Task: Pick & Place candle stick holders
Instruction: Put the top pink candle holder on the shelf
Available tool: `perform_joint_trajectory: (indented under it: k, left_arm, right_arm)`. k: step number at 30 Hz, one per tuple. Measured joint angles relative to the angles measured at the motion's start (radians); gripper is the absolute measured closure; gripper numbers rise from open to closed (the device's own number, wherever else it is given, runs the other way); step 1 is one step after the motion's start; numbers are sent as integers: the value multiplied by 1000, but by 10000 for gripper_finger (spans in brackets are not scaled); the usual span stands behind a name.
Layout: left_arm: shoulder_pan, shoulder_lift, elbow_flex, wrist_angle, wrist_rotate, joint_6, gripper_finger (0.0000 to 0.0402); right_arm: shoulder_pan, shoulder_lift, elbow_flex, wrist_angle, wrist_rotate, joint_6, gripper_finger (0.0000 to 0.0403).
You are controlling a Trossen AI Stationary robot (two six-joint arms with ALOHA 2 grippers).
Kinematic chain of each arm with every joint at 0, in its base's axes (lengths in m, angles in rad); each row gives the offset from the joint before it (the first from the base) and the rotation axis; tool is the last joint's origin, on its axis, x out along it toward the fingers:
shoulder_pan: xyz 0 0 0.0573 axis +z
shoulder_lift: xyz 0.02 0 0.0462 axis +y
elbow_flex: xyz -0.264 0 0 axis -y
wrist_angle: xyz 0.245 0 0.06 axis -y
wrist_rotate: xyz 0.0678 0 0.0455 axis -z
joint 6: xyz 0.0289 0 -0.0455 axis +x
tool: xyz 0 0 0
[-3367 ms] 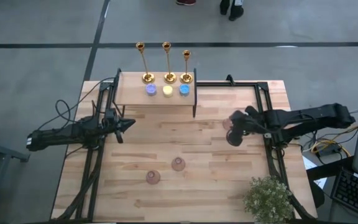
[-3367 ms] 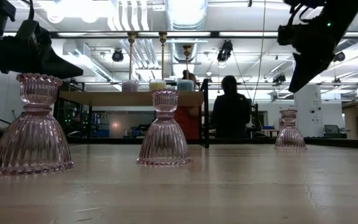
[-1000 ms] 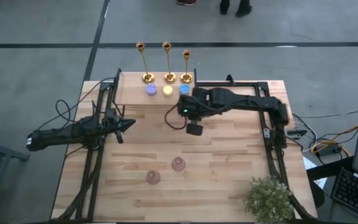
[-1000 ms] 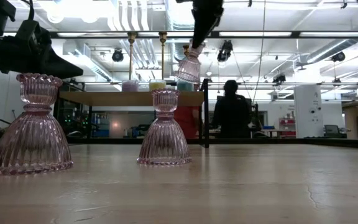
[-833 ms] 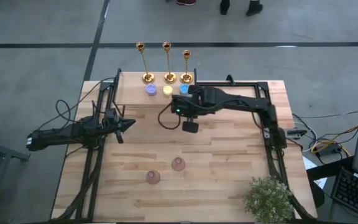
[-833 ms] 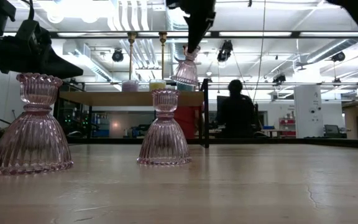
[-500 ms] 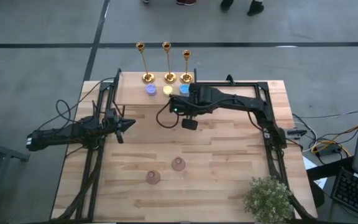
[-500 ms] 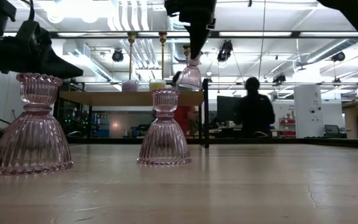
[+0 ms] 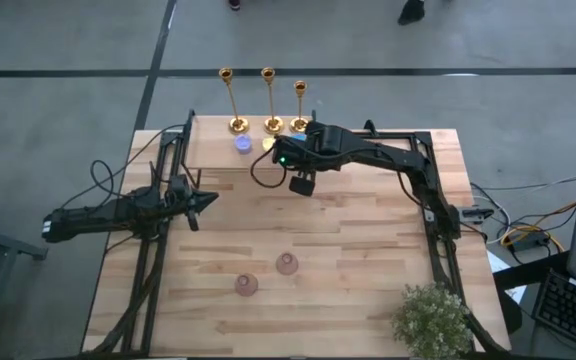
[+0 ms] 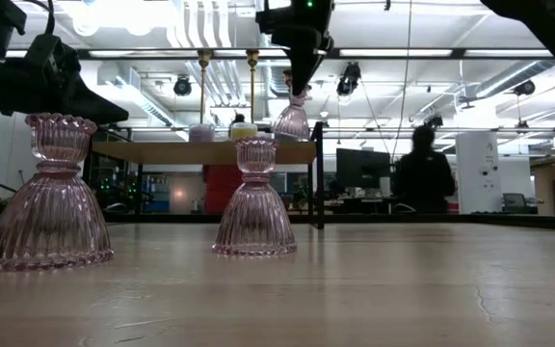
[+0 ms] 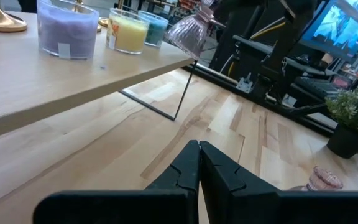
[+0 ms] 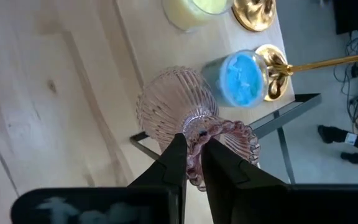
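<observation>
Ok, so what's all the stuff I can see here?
Pink glass holders: three, pink; two on the table, one lifted.
Gold candlesticks: three, gold; back of the shelf.
Candles: three, purple, yellow, blue; on the shelf.
Shelf: one, wood; table's far edge.
Plant: one, green; table's near right corner.
People: two, one dark, one in red; room behind.
Left pincer: shut, over the table's left.
Right pincer: shut on one pink glass holder, by the shelf's right end.

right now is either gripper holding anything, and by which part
The right gripper holds a pink glass candle holder by its scalloped rim. The left gripper holds nothing.
</observation>
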Motion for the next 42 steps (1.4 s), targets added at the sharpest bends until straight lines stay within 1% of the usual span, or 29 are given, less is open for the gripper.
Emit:
perform_joint_trajectory:
  k: [14, 21, 26, 32, 42]
  left_arm:
    - [0, 0, 0, 0, 0, 0, 390]
    - [0, 0, 0, 0, 0, 0, 390]
    - [0, 0, 0, 0, 0, 0, 390]
    - [0, 0, 0, 0, 0, 0, 390]
    - [0, 0, 0, 0, 0, 0, 390]
  right_arm:
    - [-18, 0, -2, 8, -6, -54, 375]
    - [-19, 0, -10, 54, -6, -101, 374]
    - [-19, 0, -24, 62, -4, -107, 372]
    - [-19, -3, -49, 64, 4, -97, 345]
    - [-18, -3, -51, 74, -3, -97, 299]
